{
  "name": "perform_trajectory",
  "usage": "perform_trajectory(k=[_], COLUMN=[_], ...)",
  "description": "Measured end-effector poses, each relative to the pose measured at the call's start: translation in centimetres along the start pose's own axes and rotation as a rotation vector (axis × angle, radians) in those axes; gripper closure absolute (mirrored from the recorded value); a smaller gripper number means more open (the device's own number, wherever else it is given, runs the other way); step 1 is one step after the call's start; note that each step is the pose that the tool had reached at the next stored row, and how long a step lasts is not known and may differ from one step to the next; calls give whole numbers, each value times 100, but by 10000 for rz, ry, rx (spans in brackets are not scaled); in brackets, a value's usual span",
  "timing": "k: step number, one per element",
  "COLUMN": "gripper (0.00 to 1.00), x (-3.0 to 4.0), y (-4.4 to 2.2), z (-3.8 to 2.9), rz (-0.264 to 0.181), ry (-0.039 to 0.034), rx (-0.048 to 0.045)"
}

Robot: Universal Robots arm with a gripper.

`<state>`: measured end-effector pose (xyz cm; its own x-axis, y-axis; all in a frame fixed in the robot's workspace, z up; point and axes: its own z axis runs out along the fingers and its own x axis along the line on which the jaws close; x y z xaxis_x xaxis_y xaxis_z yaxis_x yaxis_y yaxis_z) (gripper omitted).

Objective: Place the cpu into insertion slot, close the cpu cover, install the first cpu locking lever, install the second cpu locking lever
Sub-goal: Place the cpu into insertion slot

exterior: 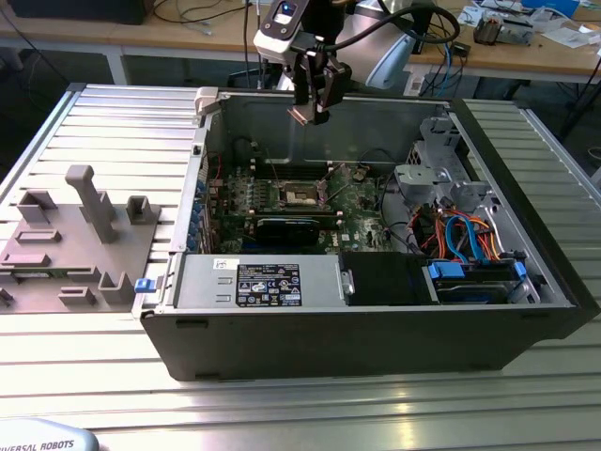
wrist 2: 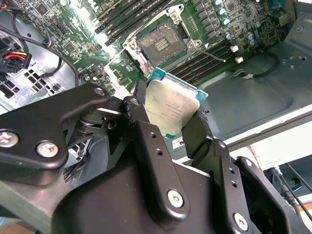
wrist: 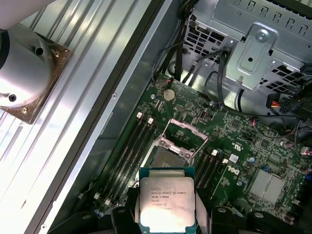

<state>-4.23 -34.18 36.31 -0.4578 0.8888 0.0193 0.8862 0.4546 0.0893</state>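
End effector (wrist 2: 168, 117) clamping cpu (wrist 2: 171, 105), insertion slot (wrist 2: 161, 45) below, memory slots (wrist 2: 207, 61) flanking it

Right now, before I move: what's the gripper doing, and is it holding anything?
Gripper: closed on the chip, held in the air above the socket, not yet placed.

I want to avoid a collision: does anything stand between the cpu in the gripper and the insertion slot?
Nothing visible does. The gripper holds the cpu above the board, and the insertion slot lies uncovered, its contacts showing.
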Motion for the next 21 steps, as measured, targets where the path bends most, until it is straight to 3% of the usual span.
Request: perform_trajectory(k=[21], gripper=[46], x=[0], y=[0], z=[0], rz=[146], ry=[-13], rx=[-3])
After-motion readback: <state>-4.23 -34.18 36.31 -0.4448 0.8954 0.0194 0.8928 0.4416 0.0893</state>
